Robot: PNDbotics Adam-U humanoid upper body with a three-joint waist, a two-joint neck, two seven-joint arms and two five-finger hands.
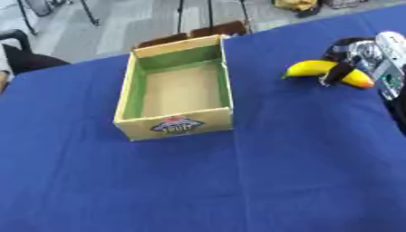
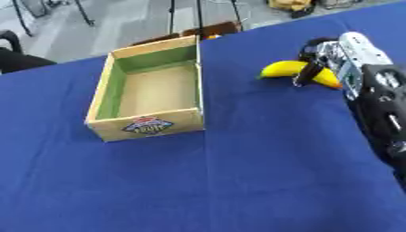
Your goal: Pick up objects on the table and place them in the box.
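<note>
A yellow banana (image 1: 313,68) is held at the right side of the table, with my right hand (image 2: 326,53) shut on it; black fingers (image 1: 338,72) wrap across its middle. The arm comes in from the right edge. An open cardboard box (image 1: 179,88) with green inner walls and a printed label on its front stands left of the banana, with nothing inside. Whether the banana touches the cloth I cannot tell. My left hand shows in neither view.
A blue cloth (image 1: 198,181) covers the table. Beyond the far edge lie a grey floor, chair legs and a dark seat (image 1: 24,56) at the left. Brown shapes (image 1: 214,31) stick out behind the box.
</note>
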